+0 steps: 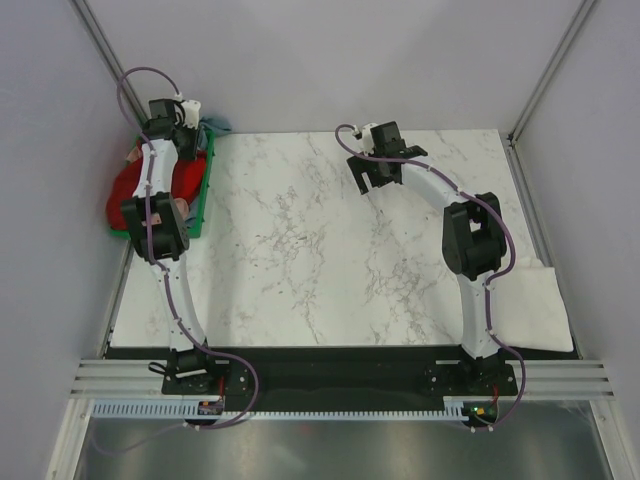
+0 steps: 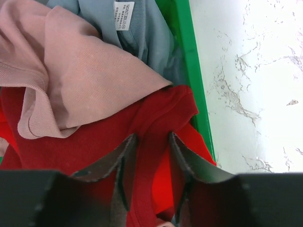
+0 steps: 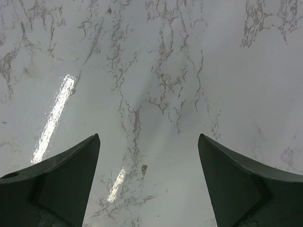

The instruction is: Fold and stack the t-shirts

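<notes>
Inside green crate, left hand downward, tight around crimson t-shirt; right hand agape.

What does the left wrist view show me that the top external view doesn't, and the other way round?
Left wrist only: the left pincer straddling a fold of the dark red t-shirt, grip unconfirmed; the dusty pink t-shirt draped over it; the white label on the light blue t-shirt. Top external only: the right pincer over mid-table, and a cream-white t-shirt lying flat at the right near edge. Both: the green crate holding red cloth, beside the marble table.
</notes>
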You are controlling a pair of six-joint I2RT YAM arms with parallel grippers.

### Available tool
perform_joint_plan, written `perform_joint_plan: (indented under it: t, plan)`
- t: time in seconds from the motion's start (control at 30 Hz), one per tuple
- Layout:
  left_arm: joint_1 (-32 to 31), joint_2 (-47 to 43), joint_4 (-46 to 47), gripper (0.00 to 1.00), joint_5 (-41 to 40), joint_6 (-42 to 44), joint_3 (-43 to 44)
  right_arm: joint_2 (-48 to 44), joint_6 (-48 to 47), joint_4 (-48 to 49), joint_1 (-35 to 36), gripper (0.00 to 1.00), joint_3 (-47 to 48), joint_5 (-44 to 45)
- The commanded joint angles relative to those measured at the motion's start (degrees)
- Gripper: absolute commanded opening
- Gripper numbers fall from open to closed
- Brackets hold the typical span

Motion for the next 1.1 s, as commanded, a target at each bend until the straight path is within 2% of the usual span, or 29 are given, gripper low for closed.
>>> perform_joint_plan:
  t: [0.0, 0.07, 0.1, 0.17, 0.3, 0.47, 0.73, 0.9, 1.07]
  plan:
    - [-0.33, 0.19, 2.59, 0.38, -0.79, 1.60, 3.06, 0.48, -0.73, 0.10, 0.23, 0.92, 0.13, 1.07]
    - [-0.42, 0.11, 2.76, 0.29, -0.88, 1.43, 3.23, 0.39, -0.82, 0.10, 0.49, 0.92, -0.13, 1.25]
    - [-0.33, -0.15, 2.77, 0.17, -0.97, 1.34, 3.23, 0.39, -0.82, 0.10, 0.49, 0.92, -0.22, 1.16]
    - [-0.42, -0.51, 2.85, 0.02, -1.67, 0.81, 3.23, 0.21, -0.91, 0.10, 0.58, 0.93, -0.39, 1.42]
    - [-0.59, -3.58, 2.85, 0.02, -2.02, 0.20, 2.44, -1.10, -0.82, 0.19, 0.67, 0.92, -0.66, 0.90]
    - [-0.94, -12.01, 2.68, 0.02, -2.29, -0.42, 0.68, -2.68, -3.10, 0.10, 0.67, 0.91, -0.39, -1.30]
    - [-1.38, -26.95, 2.77, 0.02, -1.67, -1.03, -2.39, -5.94, -5.92, 1.50, 0.76, 0.93, -0.22, -18.85]
    - [-1.38, -34.86, 2.85, 0.02, -0.80, -1.21, -3.97, -7.51, -5.21, 1.59, 0.93, 0.98, 1.71, -21.60]
    - [-1.30, -39.52, 3.12, 0.02, 1.84, -2.87, -3.98, -12.51, -7.67, 1.59, 1.46, 0.98, -0.04, -21.25]
